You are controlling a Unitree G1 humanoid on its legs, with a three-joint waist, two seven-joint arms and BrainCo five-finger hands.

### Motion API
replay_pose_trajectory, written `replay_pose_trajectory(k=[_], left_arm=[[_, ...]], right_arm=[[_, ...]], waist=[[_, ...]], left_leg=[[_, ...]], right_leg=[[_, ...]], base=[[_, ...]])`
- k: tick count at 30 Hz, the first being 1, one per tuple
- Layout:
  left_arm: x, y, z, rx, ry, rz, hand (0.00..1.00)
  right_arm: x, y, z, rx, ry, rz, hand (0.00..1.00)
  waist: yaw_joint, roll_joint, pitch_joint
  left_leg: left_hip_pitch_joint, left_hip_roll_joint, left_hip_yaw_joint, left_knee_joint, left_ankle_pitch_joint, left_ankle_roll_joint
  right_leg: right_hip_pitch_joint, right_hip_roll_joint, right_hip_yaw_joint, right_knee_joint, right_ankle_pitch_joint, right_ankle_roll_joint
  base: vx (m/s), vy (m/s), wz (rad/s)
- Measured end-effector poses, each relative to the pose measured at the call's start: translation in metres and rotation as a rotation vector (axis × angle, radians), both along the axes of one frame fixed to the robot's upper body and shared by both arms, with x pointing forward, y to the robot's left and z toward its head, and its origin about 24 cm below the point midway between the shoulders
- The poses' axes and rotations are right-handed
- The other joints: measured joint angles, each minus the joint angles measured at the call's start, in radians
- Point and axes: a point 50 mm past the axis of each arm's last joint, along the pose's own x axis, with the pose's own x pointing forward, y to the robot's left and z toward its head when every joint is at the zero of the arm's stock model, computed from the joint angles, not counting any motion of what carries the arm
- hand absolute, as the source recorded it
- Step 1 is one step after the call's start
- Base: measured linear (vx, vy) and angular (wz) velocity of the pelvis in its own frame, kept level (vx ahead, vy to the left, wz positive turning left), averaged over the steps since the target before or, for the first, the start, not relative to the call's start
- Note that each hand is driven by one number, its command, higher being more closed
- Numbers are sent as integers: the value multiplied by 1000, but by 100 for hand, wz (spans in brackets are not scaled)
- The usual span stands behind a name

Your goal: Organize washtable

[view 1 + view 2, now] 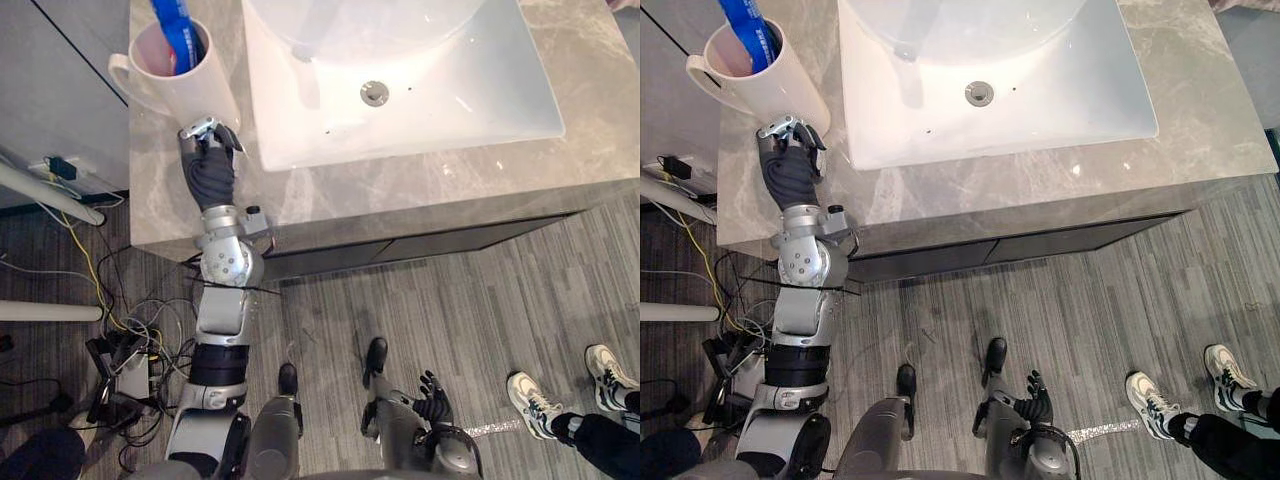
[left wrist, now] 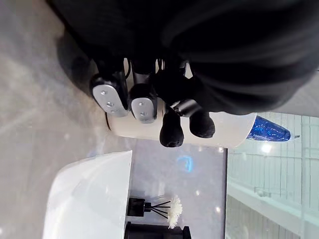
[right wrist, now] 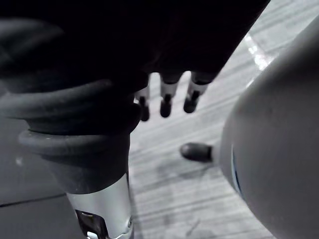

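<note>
— Where's the mug (image 1: 195,95)?
— Far left on the bench (image 1: 160,205), beside the basin (image 1: 450,105), with a blue tube (image 1: 180,30) standing inside.
— Left hand (image 1: 210,155)?
— Fingers (image 2: 142,104) curled, tips against the mug's near wall, gripping nothing. Right hand (image 1: 432,402) hangs low, fingers relaxed.

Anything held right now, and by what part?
The left hand only touches the white mug at its lower side wall, holding nothing; the right hand is empty.

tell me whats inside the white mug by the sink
A blue tube stands in the mug, top poking above the rim. The mug's wall hides its lower end.
</note>
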Motion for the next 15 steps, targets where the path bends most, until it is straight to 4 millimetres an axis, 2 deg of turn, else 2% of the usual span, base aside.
replay_pose_trajectory(k=[8,15], left_arm=[[10,16,15,111,-9,53,100],[13,23,32,178,-45,61,100]], right_arm=[[4,-5,1,-16,-13,9,0],[5,-10,2,-7,-22,10,0]], waist=[[-3,-9,17],[-2,-15,41]], left_leg=[[-36,0,2,34,0,0],[-71,2,3,60,1,-3]], right_leg=[[-24,0,8,0,19,-7],[-52,-5,11,-1,18,-13]], base=[[-36,38,-2],[-51,50,-1]])
